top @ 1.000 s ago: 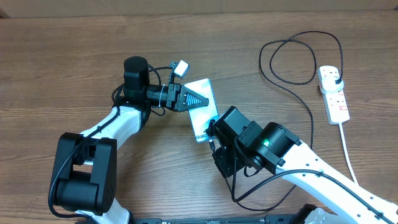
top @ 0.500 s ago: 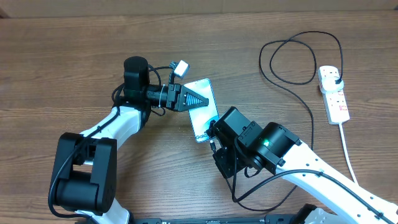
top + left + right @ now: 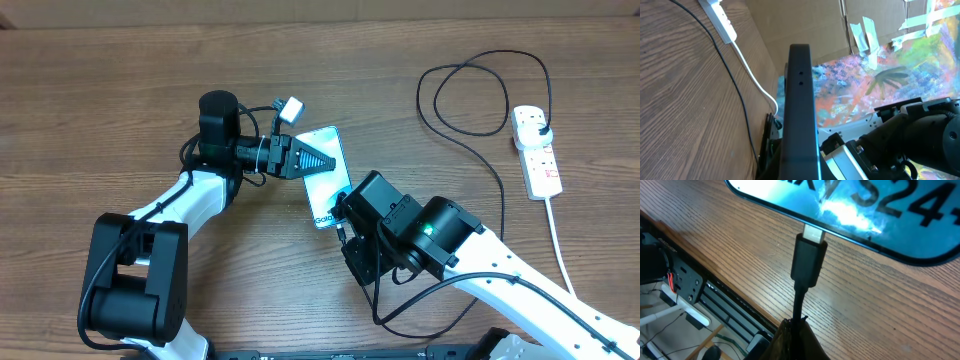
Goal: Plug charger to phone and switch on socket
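The phone (image 3: pixel 328 180) with its light blue-teal screen is held in the air over mid-table, screen up, in my left gripper (image 3: pixel 322 160), which is shut on it. In the left wrist view the phone (image 3: pixel 799 115) shows as a dark upright slab. My right gripper (image 3: pixel 799 330) is shut on the black charger cable just behind its connector (image 3: pixel 808 260). The connector's metal tip touches the phone's bottom edge (image 3: pixel 850 220). The charger cable (image 3: pixel 478 95) loops back to a black plug in the white socket (image 3: pixel 536 150) at the right.
The socket's thick white cord (image 3: pixel 563 255) runs toward the front right edge. The charger's loose loop lies at the back right. The table's front edge and equipment below it (image 3: pixel 685 295) show in the right wrist view.
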`<state>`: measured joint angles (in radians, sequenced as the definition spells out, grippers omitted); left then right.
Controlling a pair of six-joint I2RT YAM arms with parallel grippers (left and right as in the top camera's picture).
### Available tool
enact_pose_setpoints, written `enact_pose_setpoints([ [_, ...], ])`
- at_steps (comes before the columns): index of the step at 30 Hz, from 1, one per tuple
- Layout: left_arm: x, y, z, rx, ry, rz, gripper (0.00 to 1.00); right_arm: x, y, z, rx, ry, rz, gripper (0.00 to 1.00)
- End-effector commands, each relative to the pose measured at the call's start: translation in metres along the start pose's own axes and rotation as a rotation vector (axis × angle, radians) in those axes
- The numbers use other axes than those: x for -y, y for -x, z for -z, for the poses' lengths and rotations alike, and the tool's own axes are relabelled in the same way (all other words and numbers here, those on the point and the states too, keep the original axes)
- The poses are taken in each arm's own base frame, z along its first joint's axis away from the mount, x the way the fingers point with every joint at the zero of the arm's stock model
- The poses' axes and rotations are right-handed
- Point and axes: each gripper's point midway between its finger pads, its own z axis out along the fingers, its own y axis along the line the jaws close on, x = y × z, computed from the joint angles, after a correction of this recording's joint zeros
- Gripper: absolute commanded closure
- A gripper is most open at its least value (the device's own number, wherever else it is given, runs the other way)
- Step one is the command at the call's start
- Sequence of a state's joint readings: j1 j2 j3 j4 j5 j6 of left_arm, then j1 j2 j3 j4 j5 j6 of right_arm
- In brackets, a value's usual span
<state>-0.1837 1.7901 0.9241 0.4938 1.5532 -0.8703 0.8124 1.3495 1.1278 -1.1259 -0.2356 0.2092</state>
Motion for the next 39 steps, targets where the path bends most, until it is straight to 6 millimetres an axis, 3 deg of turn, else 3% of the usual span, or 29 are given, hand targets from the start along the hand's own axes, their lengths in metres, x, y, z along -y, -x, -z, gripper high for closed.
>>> enact_pose_setpoints([
  [1,0.0035,-0.0030,-0.0019,-0.027,-0.021,-0.040,0.96,-0.0047,0.0098,0.0074,0.036,0.004,0.010,0.96],
  [39,0.0035,-0.0030,-0.0019,-0.027,-0.021,-0.062,0.96,-0.0051,0.0129,0.0077,0.049,0.004,0.013,0.96],
])
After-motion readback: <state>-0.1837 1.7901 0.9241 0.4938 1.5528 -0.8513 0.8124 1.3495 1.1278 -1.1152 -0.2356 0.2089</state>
